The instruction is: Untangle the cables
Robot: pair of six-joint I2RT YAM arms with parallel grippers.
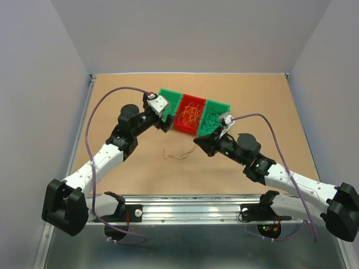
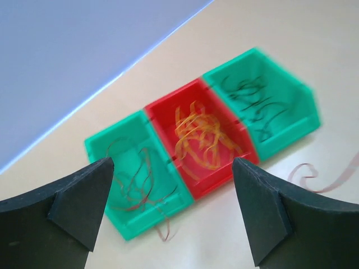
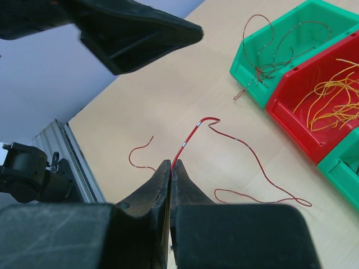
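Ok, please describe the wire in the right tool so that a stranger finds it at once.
Find the row of three bins on the brown table. In front of it lies a thin red wire, one part pinched in the shut right tool. Unlike the wires sorted by colour, it is outside the bins.

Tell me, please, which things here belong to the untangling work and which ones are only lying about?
Part of the job:
- loose red cable, pinched by the right fingers
- sorted cables: red-brown cables, orange-yellow cables, black cables
- three bins holding them

Just lying about:
- lilac arm cables
- metal rail at the near edge
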